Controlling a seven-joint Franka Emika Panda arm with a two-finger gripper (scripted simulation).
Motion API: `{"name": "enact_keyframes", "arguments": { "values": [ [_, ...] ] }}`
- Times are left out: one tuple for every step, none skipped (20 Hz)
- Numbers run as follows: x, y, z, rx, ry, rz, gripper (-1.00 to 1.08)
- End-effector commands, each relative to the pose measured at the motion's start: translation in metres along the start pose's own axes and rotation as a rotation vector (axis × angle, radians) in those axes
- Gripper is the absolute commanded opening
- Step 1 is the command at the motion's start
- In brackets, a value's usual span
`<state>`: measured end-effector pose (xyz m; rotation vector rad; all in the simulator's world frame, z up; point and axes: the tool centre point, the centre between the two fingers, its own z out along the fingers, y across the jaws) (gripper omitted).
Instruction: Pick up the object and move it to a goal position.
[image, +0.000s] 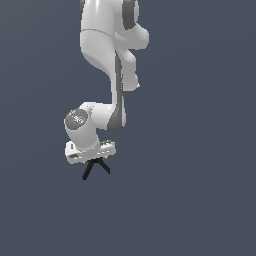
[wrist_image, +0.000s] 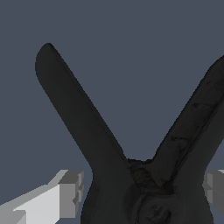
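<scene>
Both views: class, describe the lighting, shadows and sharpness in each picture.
Exterior view: flat, even light, soft shading on the white arm, no cast shadow under the dark object. Wrist view: the object fills the frame, nearly black, with jagged pixel edges; no glare.

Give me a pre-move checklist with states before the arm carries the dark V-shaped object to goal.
1. Object between fingers: ok. The dark V-shaped object sits between the two pale fingers.
2. Finger contact on both sides: cannot tell; visible gaps remain in the wrist view.
3. Object off the ground: cannot tell; the exterior view shows it hanging under the gripper, but the flat backdrop shows no surface.
4. Goal marker visible: not ok; none in either view.
5. Path obstacles: ok; none visible.
</scene>
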<state>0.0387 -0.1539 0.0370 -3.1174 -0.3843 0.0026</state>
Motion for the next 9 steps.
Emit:
{"name": "enact_keyframes", "arguments": {
  "values": [
    [0.0046,0.0076,-0.0018,-0.001,0.002,-0.001,-1.0],
    [0.0057,0.0097,-0.002,-0.001,0.002,-0.001,-1.0],
    [0.0066,0.0115,-0.0022,-0.001,0.002,-0.001,-1.0],
    [0.0075,0.013,-0.0023,-0.001,0.002,-0.001,-1.0],
    [0.0081,0.0141,-0.0024,-0.001,0.002,-0.001,-1.0],
    [0.0086,0.015,-0.0024,-0.001,0.002,-0.001,-1.0],
    [0.009,0.0156,-0.0025,-0.001,0.002,-0.001,-1.0],
    [0.0093,0.0159,-0.0025,-0.001,0.002,-0.001,-1.0],
    [0.0093,0.016,-0.0025,-0.001,0.002,-0.001,-1.0]
  ]
}}
